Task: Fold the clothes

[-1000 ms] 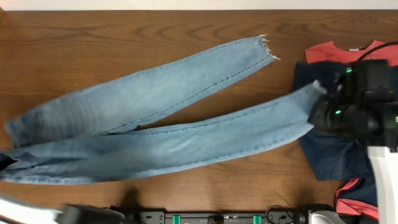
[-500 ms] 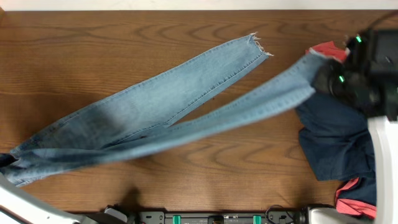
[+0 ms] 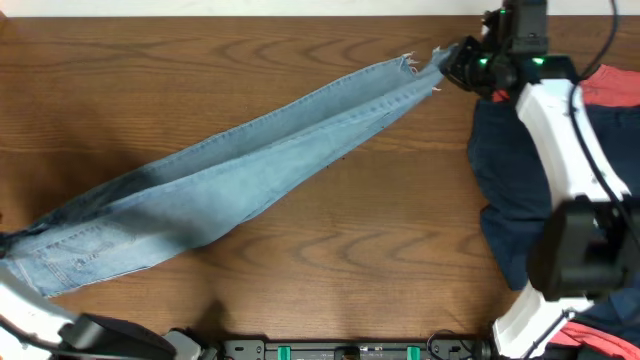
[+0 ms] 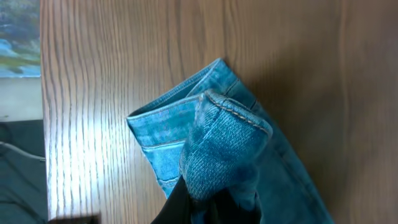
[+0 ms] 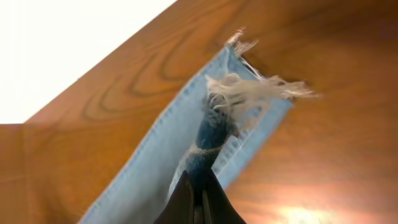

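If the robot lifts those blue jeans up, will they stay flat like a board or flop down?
Probably floppy: the jeans bunch and curl over where they are pinched at the waist end. They'd likely sag in the middle, being held only at both ends. The frayed hem looks soft, so it might slip a little.

Jeans point(image 3: 250, 165) showing light blue, fraying whitish at one end; navy garment point(image 3: 505, 160), coral-red T-shirt point(image 3: 612, 88), brown wood-grained desk point(image 3: 150, 80).
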